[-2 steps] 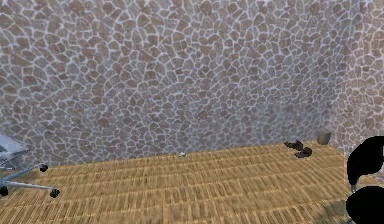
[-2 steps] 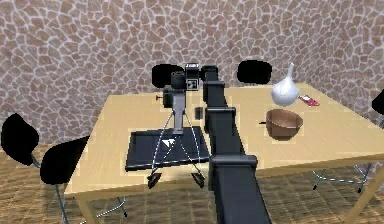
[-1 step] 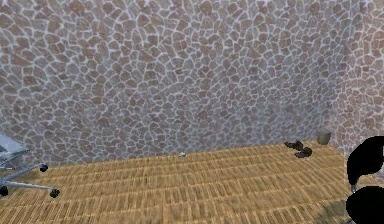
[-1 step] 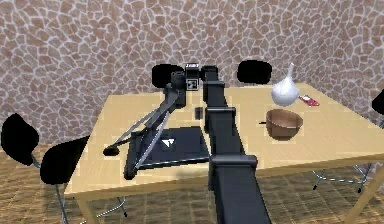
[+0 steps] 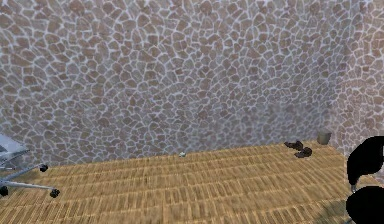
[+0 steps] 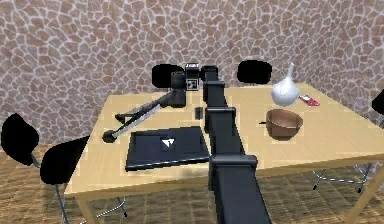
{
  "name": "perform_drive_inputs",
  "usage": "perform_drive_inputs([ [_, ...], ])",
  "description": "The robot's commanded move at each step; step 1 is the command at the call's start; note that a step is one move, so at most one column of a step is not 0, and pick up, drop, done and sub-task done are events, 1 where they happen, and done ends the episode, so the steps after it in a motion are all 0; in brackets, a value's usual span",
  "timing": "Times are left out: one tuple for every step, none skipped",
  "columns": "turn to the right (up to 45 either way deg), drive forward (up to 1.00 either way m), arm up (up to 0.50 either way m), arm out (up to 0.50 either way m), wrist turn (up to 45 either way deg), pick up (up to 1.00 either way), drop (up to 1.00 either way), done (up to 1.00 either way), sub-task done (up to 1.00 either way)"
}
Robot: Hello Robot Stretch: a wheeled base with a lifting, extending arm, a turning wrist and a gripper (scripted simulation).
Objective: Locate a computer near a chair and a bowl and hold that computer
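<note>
A stone wall (image 5: 190, 70) closes off the forward view, and a plank floor (image 5: 200, 185) runs open up to its foot. A wheeled chair base (image 5: 25, 180) juts in at that view's left edge. A few small dark things (image 5: 299, 150) lie on the floor by the wall toward the right.

In the arm side view a wooden bench (image 6: 330, 135) spans most of the width in front of the same stone wall. Dark chairs (image 6: 62, 160) ring it at the left end, the far side and the right edge. The arm (image 6: 228, 150) reaches straight out over the bench from the bottom edge. The pincer (image 6: 176, 90) sits at its far end, near the far side. A long grey rod (image 6: 140, 115) lies on the bench at it. I cannot tell how the pincer's fingers are set, or whether it holds anything.

The computer (image 6: 167, 148) lies flat and closed on the bench, just left of the arm near the front edge. Its long axis runs along that edge, crosswise to the arm. A brown bowl (image 6: 284, 122) stands right of the arm, with a white vase (image 6: 286, 90) behind it.
</note>
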Motion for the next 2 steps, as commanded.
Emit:
perform_drive_inputs([
  [0.0, 0.00, 0.00, 0.00, 45.0, 0.00, 0.00, 0.00, 0.00],
  [0.0, 0.00, -0.30, 0.00, 0.0, 0.00, 0.00, 0.00, 0.00],
])
